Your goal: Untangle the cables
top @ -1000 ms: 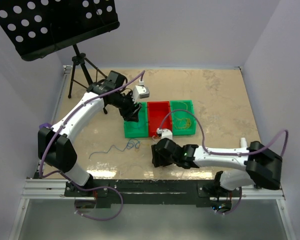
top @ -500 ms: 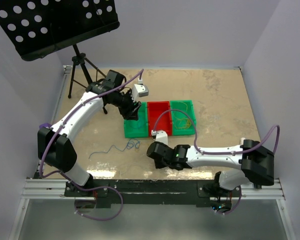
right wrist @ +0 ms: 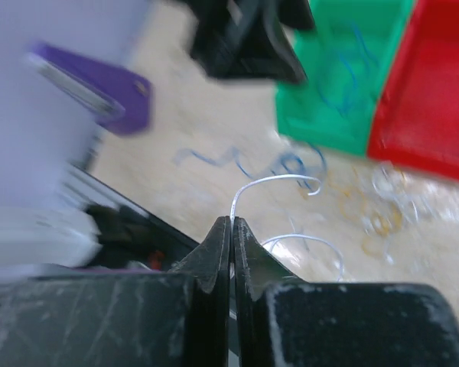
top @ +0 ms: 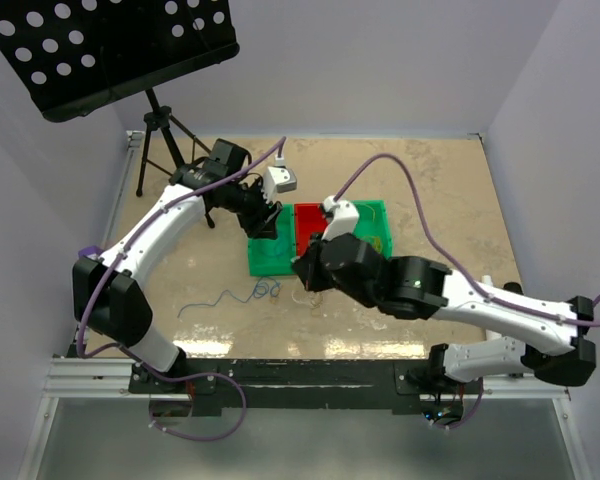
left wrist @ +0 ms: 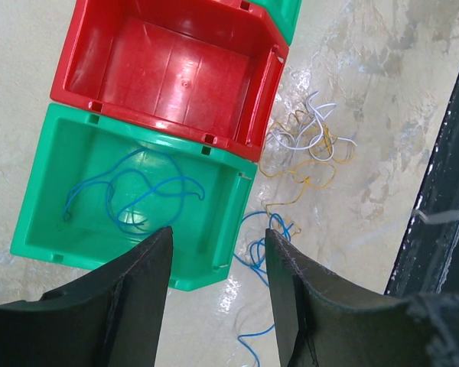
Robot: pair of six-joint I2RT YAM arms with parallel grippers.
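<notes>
Pinching a thin white wire [right wrist: 279, 180] at lower centre, the right gripper [right wrist: 231, 223] had its fingers pressed on it. The wire seemed to lead toward the tangle of white and yellow wires [left wrist: 306, 145] beside the red plastic bin [left wrist: 176, 73]. It looked light and springy, best held near the knot. The left gripper [left wrist: 218, 237] stood spread.

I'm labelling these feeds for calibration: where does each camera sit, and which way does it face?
Top external: above and behind the bases, looking down on the table; both arms show.
Left wrist: on the left gripper, looking down into the green bin and red bin; open jaws show.
Right wrist: on the right gripper, facing the table; shut jaws pinch a white cable.
Shared: both wrist views show those two bins.
</notes>
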